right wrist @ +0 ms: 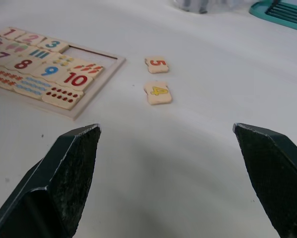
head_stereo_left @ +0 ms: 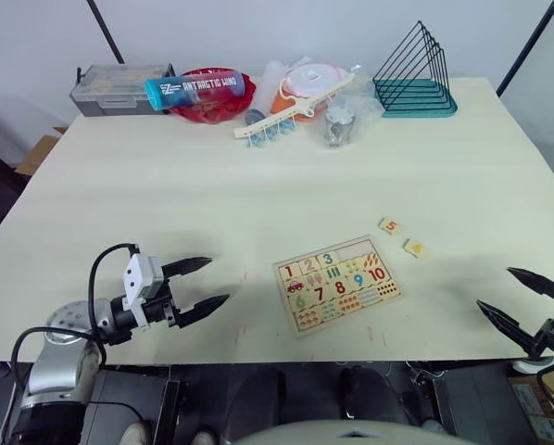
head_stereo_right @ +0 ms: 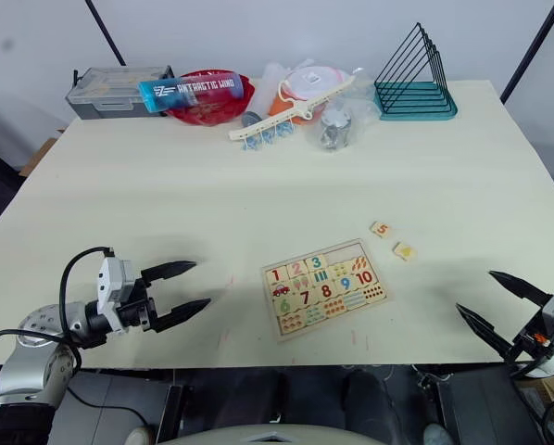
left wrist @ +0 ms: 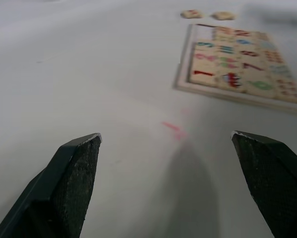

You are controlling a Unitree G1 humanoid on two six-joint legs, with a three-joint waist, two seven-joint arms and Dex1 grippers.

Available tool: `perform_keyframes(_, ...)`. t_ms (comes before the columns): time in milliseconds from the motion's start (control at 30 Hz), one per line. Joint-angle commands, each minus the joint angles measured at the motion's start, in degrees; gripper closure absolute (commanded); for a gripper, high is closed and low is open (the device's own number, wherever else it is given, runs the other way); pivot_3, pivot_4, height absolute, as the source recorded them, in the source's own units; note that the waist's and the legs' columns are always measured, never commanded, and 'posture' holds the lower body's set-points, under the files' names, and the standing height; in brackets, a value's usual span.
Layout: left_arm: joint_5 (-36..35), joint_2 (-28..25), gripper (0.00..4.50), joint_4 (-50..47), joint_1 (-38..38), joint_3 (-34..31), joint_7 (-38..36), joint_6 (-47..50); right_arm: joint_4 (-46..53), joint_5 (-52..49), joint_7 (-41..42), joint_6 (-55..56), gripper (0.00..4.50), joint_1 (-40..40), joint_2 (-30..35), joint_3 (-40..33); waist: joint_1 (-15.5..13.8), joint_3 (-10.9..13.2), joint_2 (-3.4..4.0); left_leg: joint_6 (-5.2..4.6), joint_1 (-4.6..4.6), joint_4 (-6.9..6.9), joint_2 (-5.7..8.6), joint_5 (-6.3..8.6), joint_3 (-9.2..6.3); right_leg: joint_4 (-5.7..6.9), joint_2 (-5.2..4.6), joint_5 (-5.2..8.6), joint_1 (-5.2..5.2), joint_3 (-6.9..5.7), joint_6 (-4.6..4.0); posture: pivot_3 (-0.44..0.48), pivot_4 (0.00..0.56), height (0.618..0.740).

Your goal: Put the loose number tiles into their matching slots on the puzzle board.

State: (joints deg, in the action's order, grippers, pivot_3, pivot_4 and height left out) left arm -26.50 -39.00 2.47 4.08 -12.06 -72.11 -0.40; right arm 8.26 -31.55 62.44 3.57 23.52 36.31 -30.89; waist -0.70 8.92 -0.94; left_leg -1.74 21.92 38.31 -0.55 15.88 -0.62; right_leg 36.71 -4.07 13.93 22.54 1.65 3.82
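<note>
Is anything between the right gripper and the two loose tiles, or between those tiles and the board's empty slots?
Nothing visible. Bare table lies between the open right gripper and the 4 tile and 5 tile. The empty slots are just beside them on the board, also unobstructed.

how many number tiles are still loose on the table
2. The red 5 tile and the yellow 4 tile lie side by side on the table, just past the puzzle board's far right corner, near its empty slots.
</note>
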Motion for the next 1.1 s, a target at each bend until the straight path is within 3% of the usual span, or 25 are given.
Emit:
perform_keyframes(33,-1.4,-1.3,0.06,-0.2,-3.6,1.3,-4.0,-1.0,3.6,-0.6,-1.9,-2.8,0.0,-2.8,1.9,1.3,0.0,0.0,0.0,0.0,-0.01,0.0,0.01,0.0,0.0,0.0,0.0,0.0,0.0,0.0,0.0,0.0,0.15,0.74)
perform_keyframes(333,-2.8,-1.8,0.06,-1.4,-12.1,6.0,-11.1,0.7,0.3,6.2,-6.2,-14.0,0.0,-17.4,7.7,13.5,0.1,0.0,-0.01,0.0,0.03,0.0,0.12,0.0,-0.01,0.01,0.03,-0.11,0.02,-0.02,0.18,0.0,0.15,0.74)
perform_keyframes(700,-4.0,-1.3,0.06,-2.1,-16.7,8.9,-15.5,0.6,-15.1,14.8,-4.2,-19.3,0.0,-34.6,10.0,25.9,0.1,0.0,-0.01,0.0,0.08,0.02,0.17,-0.01,0.09,0.02,0.04,-0.13,0.03,-0.07,0.21,0.0,0.15,0.74)
perform_keyframes(1100,-5.2,-2.0,0.06,-3.8,-17.1,8.8,-16.3,2.0,-14.3,17.2,-4.1,-28.1,0.0,-38.6,10.1,31.5,0.3,0.0,-0.01,0.0,0.07,0.02,0.16,-0.01,0.01,0.03,0.04,-0.15,0.03,-0.08,0.23,0.0,0.15,0.74)
